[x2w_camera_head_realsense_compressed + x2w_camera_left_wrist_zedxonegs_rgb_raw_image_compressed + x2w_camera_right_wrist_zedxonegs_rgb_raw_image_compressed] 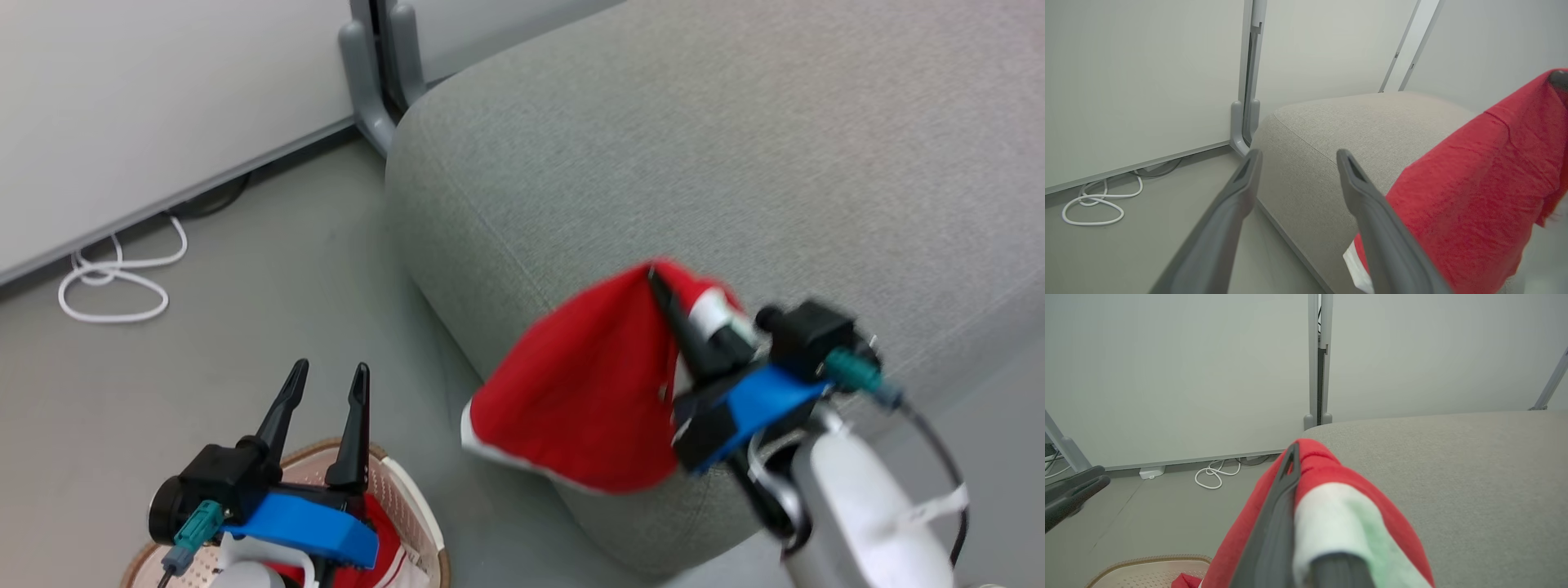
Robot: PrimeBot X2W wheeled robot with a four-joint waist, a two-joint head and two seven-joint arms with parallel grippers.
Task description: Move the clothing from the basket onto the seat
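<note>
A red garment with a white trim band hangs from my right gripper, which is shut on its upper fold. It dangles in front of the light-grey seat, at the seat's near corner. In the right wrist view the garment drapes over my fingers with the seat just beyond. My left gripper stands open over the basket, where more red clothing lies. Its fingers hold nothing, and the held garment hangs to their right.
A white cable loop lies on the grey floor by the wall panels. A grey panel foot stands just behind the seat's left corner. The basket's rim shows low in the right wrist view, with my left gripper at the left edge.
</note>
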